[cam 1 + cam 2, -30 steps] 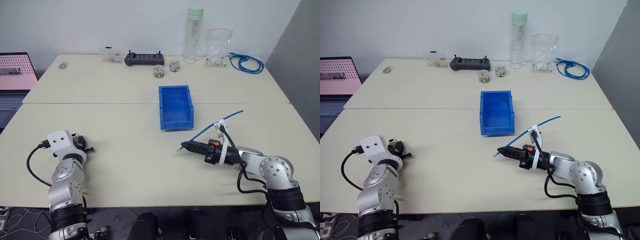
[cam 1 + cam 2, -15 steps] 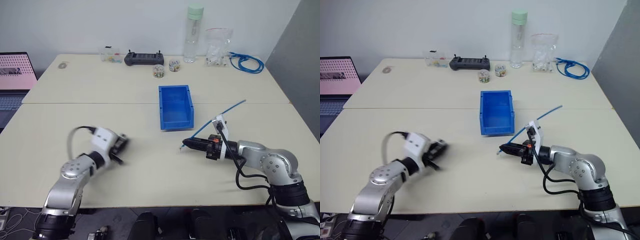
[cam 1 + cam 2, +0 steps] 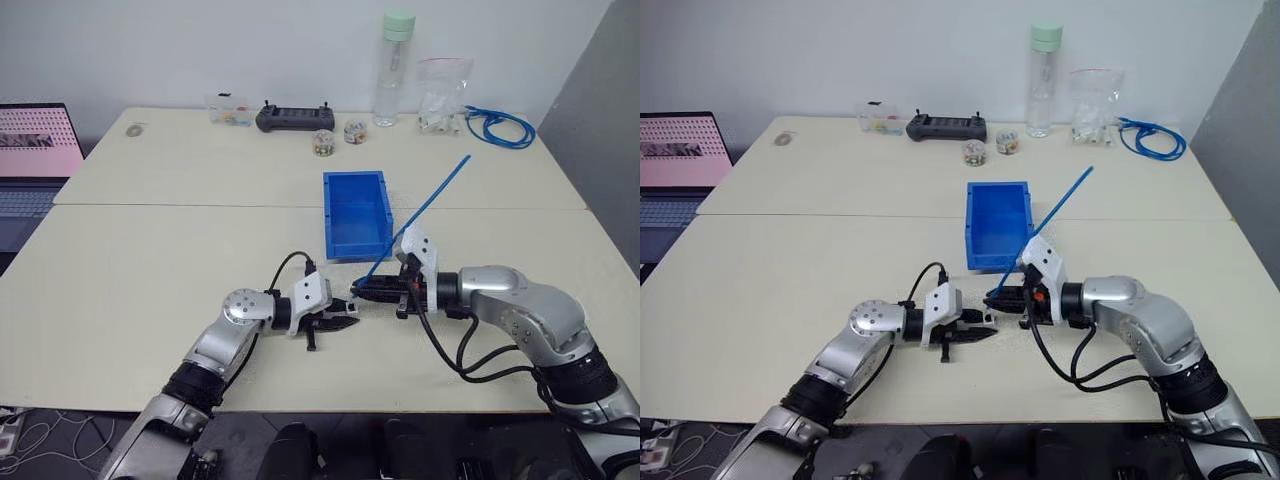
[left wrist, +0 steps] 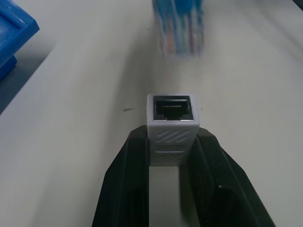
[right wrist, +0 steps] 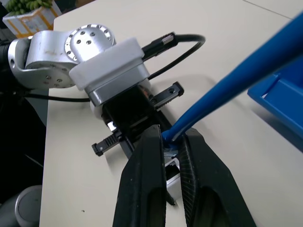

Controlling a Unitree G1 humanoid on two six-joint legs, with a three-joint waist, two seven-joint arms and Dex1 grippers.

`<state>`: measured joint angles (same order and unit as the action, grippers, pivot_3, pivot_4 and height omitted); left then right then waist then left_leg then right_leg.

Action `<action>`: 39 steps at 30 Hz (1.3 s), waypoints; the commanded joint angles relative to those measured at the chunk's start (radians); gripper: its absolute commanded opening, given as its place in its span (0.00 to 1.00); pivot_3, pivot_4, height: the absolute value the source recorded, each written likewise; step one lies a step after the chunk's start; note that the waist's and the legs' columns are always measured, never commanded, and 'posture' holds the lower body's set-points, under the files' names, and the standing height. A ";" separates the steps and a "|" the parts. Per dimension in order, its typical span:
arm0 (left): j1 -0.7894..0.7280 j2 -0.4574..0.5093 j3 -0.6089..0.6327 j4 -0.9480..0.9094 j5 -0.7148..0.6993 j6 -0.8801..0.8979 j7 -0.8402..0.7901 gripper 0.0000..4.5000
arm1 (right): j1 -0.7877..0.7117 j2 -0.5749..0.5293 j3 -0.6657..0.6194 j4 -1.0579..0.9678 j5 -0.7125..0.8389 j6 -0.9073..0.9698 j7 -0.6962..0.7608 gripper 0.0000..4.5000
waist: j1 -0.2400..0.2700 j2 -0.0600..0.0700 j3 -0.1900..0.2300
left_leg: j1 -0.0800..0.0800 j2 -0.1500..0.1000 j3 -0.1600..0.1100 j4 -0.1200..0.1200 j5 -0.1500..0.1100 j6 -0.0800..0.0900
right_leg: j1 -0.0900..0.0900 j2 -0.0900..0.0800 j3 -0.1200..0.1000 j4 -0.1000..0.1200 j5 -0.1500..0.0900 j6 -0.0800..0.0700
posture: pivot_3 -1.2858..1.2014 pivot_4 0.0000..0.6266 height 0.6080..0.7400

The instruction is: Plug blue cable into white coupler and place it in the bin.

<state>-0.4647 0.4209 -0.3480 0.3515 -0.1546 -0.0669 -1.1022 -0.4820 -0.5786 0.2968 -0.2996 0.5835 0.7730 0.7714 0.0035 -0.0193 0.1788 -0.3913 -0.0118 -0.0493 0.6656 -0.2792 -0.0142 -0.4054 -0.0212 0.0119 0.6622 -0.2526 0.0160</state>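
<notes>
Bin (image 3: 354, 213) just behind pincers; bottle (image 3: 391, 67), controller (image 3: 294, 118) far back.

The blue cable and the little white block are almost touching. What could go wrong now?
The plug might miss. The left hand pinches the white coupler near its back, so a crooked push could tip it or slide it out.

The blue cable sticks up long and loose behind the right hand. It leans over the bin and could bump it.
</notes>
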 commanded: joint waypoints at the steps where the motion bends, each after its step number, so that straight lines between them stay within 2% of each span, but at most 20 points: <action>1: -0.005 -0.013 -0.009 0.052 0.032 -0.010 -0.014 0.17 | 0.008 0.008 0.004 -0.013 -0.039 -0.041 0.026 0.03 | 0.000 0.000 0.000 | 0.000 0.000 0.000 0.000 0.000 0.000 | 0.000 0.000 0.000 0.000 0.000 0.000 | 0.52 0.24 1.00; 10: 0.019 -0.002 0.003 -0.009 0.018 0.010 -0.056 0.17 | 0.004 0.047 -0.001 0.030 -0.096 -0.066 0.048 0.03 | -0.004 0.000 0.000 | 0.000 0.001 0.000 0.000 0.000 0.001 | 0.000 0.000 0.000 0.001 0.000 0.000 | 0.52 0.24 1.00; 18: 0.025 0.001 0.010 -0.028 0.024 0.030 -0.060 0.17 | 0.006 0.033 0.015 0.049 -0.144 -0.088 0.096 0.03 | -0.006 0.000 0.000 | 0.000 0.001 -0.001 0.000 0.000 0.001 | 0.000 0.001 0.000 0.001 0.000 0.000 | 0.52 0.24 1.00; 32: 0.031 0.001 0.023 -0.080 0.017 0.077 -0.067 0.17 | -0.041 0.026 0.091 0.161 -0.276 -0.174 0.170 0.03 | -0.009 0.000 0.000 | 0.001 0.001 0.000 0.000 0.000 0.000 | 0.000 0.001 0.000 0.001 0.000 0.000 | 0.52 0.24 1.00; 39: 0.038 0.003 0.029 -0.090 0.021 0.086 -0.061 0.17 | -0.082 -0.007 0.151 0.219 -0.344 -0.250 0.268 0.03 | -0.010 0.001 -0.001 | 0.002 0.001 0.000 0.000 0.000 0.000 | 0.000 0.001 0.000 0.002 0.000 0.000 | 0.52 0.24 1.00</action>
<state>-0.4441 0.4240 -0.3043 0.2906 -0.1370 0.0156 -1.1455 -0.5714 -0.5644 0.4003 -0.1271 0.2972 0.5372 1.0074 -0.0069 -0.0186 0.1779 -0.3888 -0.0104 -0.0492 0.6652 -0.2789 -0.0137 -0.4053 -0.0201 0.0122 0.6640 -0.2524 0.0159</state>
